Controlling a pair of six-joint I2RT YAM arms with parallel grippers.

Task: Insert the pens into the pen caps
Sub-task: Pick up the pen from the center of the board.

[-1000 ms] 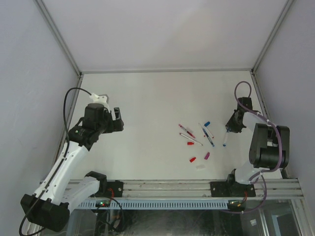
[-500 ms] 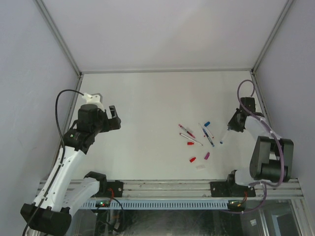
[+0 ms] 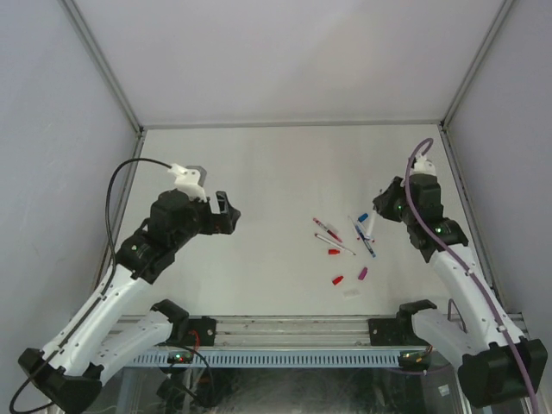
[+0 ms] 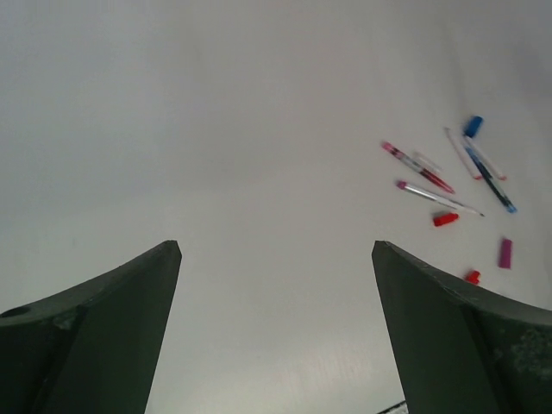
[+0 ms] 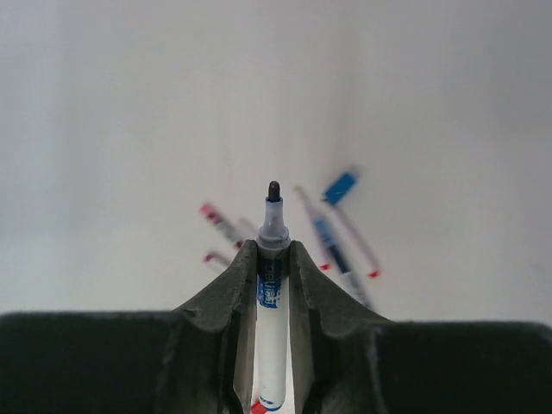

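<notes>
Held pen (image 5: 272, 304): slim whitish barrel, blue label, dark bare nib, jutting from right tool (image 5: 273, 252).
Right tool: narrow, clamped on that pen; closer to the blue cap (image 3: 363, 216) than a second ago.
Loose pens (image 3: 329, 229): thin, scattered right of centre among stubby caps (image 3: 338, 279).
Left tool (image 4: 276, 259): wide, empty, shifted inward.
Desk (image 3: 259, 164): smooth matte white.

White table (image 3: 259, 172), all items in one loose cluster on the right half. Red-ended pen (image 3: 327, 229) and thin magenta-ended pen (image 3: 335, 242) lie slanted, just beside each other. Right of them are a blue pen (image 3: 367, 241) and a whitish pen (image 4: 461, 153), with a blue cap (image 3: 363, 217) at their far end. Red cap (image 3: 334, 252) sits near the thin pen. Toward the near edge are a second red cap (image 3: 338, 279) and a magenta cap (image 3: 362, 273), apart from each other.
</notes>
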